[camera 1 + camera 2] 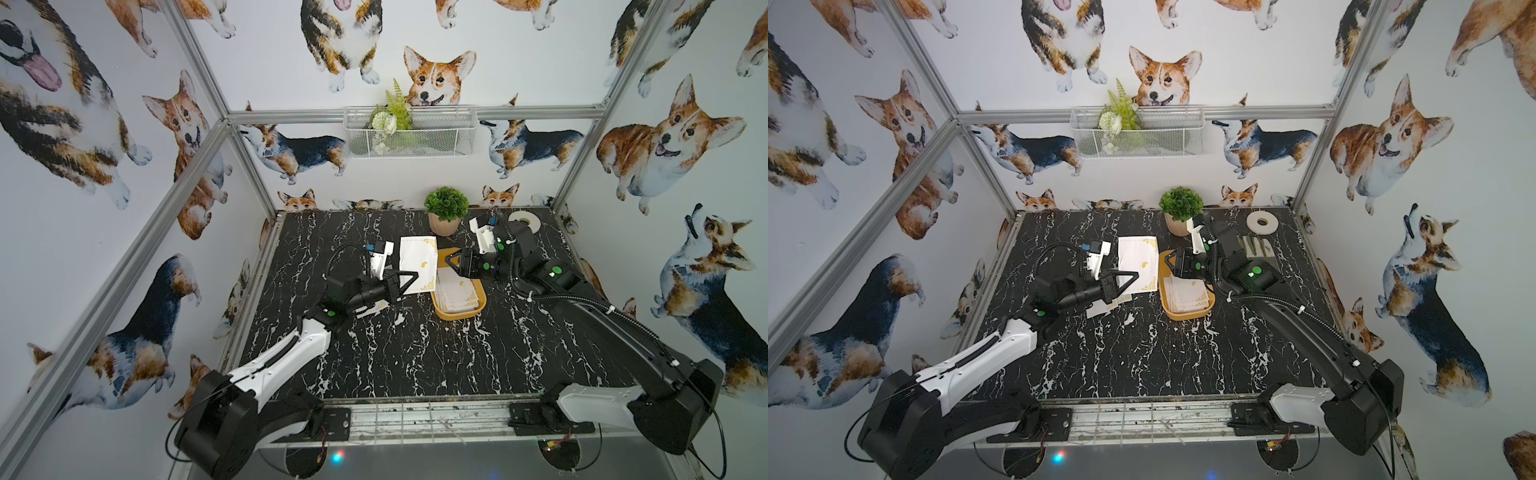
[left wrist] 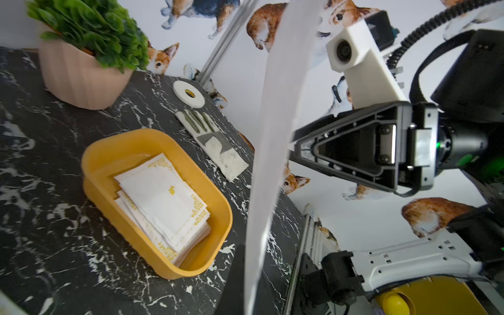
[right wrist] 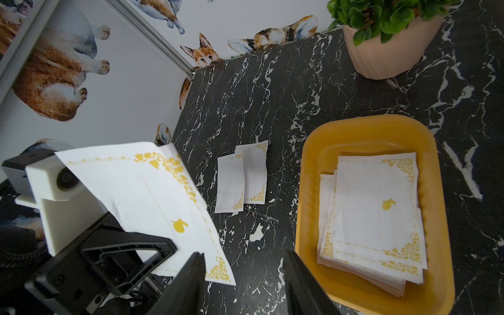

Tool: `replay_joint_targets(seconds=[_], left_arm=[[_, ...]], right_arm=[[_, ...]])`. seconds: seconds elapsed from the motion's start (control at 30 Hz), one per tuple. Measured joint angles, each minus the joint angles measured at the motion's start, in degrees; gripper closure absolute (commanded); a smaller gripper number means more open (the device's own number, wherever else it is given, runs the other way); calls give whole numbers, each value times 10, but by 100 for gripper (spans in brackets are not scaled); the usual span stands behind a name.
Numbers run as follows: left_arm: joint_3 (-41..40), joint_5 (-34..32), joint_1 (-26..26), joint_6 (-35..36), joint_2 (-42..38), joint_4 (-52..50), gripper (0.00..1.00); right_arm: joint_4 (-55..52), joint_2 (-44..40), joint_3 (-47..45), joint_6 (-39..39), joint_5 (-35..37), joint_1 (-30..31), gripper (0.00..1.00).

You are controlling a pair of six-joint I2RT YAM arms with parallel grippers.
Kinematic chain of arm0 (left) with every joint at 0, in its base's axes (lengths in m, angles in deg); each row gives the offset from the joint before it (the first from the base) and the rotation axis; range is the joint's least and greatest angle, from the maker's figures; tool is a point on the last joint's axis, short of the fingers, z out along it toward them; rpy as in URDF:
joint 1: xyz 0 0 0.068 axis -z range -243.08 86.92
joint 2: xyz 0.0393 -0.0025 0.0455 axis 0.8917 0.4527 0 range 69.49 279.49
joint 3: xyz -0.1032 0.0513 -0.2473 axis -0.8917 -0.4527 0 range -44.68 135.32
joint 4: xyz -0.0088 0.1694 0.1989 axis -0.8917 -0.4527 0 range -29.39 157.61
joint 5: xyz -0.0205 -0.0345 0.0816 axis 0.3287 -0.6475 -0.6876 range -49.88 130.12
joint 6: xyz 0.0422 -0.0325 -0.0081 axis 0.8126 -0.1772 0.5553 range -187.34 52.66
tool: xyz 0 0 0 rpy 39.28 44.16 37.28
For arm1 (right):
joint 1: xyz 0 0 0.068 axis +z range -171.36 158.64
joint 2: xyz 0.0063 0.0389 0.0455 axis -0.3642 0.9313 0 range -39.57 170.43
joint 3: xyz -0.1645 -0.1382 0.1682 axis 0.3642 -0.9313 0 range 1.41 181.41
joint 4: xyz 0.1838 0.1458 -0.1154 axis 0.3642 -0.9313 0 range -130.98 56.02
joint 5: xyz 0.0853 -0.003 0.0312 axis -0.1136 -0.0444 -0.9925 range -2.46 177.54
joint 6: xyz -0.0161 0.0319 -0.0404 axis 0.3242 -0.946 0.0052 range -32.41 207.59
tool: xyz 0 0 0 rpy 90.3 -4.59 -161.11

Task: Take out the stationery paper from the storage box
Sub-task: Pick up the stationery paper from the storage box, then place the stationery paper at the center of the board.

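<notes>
In both top views the left end effector (image 1: 412,276) was clenched on 1 stationery sheet (image 1: 417,259), which was raised off the surface (image 1: 395,357) just at 9 o'clock of the storage box (image 1: 457,317). The other stationery paper (image 1: 457,291) lay stacked inside that box. The right end effector (image 1: 449,261) hung over the box's 12 o'clock end. A potted plant (image 1: 445,210) stood at 12 o'clock of the box and a tape roll (image 1: 1262,220) toward 2 o'clock. In a top view a glove (image 1: 1258,247) lay beside the right arm. A wire basket (image 1: 409,133) holding greenery hung on the back wall. The surface was black with white marble veins, and corgi prints covered the walls.

In the left wrist view the held sheet ran edge-on through the frame and screened part of the right end effector. The box, glove and tape roll lay beyond it.

In the right wrist view the right end effector was released: its fingers (image 3: 191,286) stood apart with nothing between them. The held sheet's gold corner was just beside 1 finger. 2 loose sheets (image 3: 242,180) lay flat and overlapping on the surface, between the held sheet and the box.
</notes>
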Motion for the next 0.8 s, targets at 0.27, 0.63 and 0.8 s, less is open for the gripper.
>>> replay_joint_targets(seconds=[0.27,0.63,0.8], left_arm=[[-11,-66,-87,30,-67,-135,100],[-45,-117,-190,-3,-72,-213,100],[-51,-146,-195,-9,-43,-229,100]], right_arm=[[-11,-4,-8,12,23,0,45],[-18,13,-11,16,28,0,45],[-19,22,-12,17,34,0,44]])
